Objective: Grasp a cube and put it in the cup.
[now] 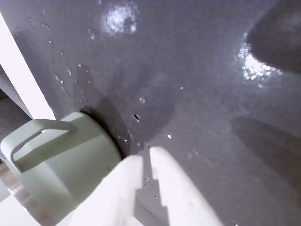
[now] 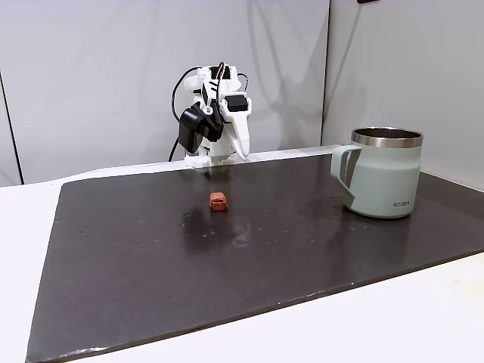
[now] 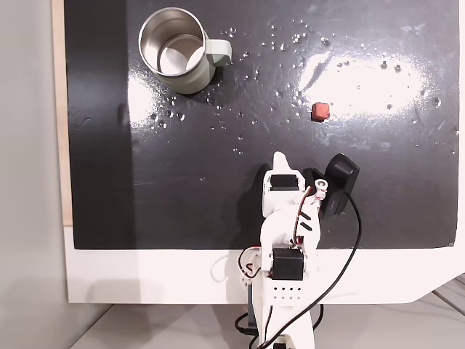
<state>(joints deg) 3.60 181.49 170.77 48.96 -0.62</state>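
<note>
The tiny rust-orange cube (image 2: 218, 201) lies alone on the dark mat, also seen from above (image 3: 319, 111). The pale green cup (image 2: 386, 181) stands upright at the mat's right in that fixed view and in the top left from above (image 3: 209, 57), its steel inside empty. In the wrist view the cup (image 1: 61, 165) fills the lower left, handle upward. My white gripper (image 2: 243, 153) hangs folded near the arm's base, well behind the cube. Its fingers (image 1: 167, 183) lie together with nothing between them; from above the gripper tip (image 3: 280, 158) points at the mat, short of the cube.
A black mat (image 2: 227, 265) covers most of the white table (image 2: 30, 227) and carries small droplets and glare. A black camera and cable (image 3: 340, 182) hang beside the arm. A grey wall stands behind the table.
</note>
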